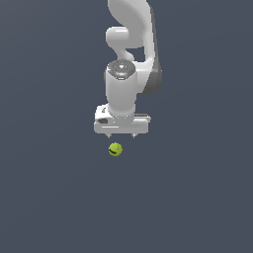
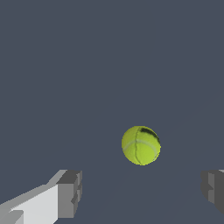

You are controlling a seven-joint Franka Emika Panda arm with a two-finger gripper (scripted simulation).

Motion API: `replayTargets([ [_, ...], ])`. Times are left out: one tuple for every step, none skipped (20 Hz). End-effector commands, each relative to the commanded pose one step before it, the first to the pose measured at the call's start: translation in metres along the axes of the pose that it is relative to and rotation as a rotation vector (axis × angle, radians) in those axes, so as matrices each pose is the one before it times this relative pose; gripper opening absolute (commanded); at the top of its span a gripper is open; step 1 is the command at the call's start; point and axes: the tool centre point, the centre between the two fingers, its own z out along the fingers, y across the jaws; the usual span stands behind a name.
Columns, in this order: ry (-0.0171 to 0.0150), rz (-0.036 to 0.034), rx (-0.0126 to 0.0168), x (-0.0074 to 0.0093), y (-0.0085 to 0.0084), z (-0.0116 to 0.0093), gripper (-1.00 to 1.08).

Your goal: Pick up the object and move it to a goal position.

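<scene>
Yellow-green thing: small tennis-like ball point(image 1: 115, 149) with pale seam lines and a dark smudge, sitting alone on the plain dark grey tabletop point(image 1: 49, 197).
Where it is: just below the white claw point(image 1: 121, 135) in the exterior view, a touch toward that view's left of the claw's centre, clearly apart from it and not touching anything.
Claw state: spread wide and holding nothing. In the wrist view the two grey fingertips point(image 2: 70, 192) stand well apart, with the ball ahead of the gap between them rather than inside it.
Arm: white Panda arm point(image 1: 129, 44) pointing straight down from above.
Step, my guess: lining up over the ball, descent not yet done.
Handling: looks light and a bit springy, fuzzy enough to grip okay, but it's round so it'll roll off if one finger nudges it first.
Where to grab: across the widest part, fingers on opposite sides at mid-height, centred so it doesn't squirt out.
Goal spot: no marker shows in either view, so can't tell.
</scene>
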Motion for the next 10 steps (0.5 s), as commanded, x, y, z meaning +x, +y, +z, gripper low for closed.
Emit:
replayTargets([
  [0.00000,0.00000,0.00000,0.00000,0.00001,0.00000,1.00],
  [0.00000,0.00000,0.00000,0.00020,0.00013,0.00000,1.00],
  [0.00164,0.00195,0.00043,0.00027,0.00164,-0.00101,1.00],
  [0.00209,0.00260,0.00056,0.00057,0.00223,-0.00129,1.00],
  [0.00286,0.00376,0.00075,0.00079,0.00302,-0.00181,1.00],
  [0.00358,0.00509,0.00091,0.00097,0.00367,-0.00233,1.00],
  [0.00335,0.00531,0.00082,0.00091,0.00331,-0.00228,1.00],
  [0.00291,0.00522,0.00069,0.00078,0.00274,-0.00209,1.00],
  [0.00243,0.00508,0.00054,0.00065,0.00215,-0.00187,1.00],
  [0.00181,0.00462,0.00038,0.00048,0.00145,-0.00154,1.00],
])
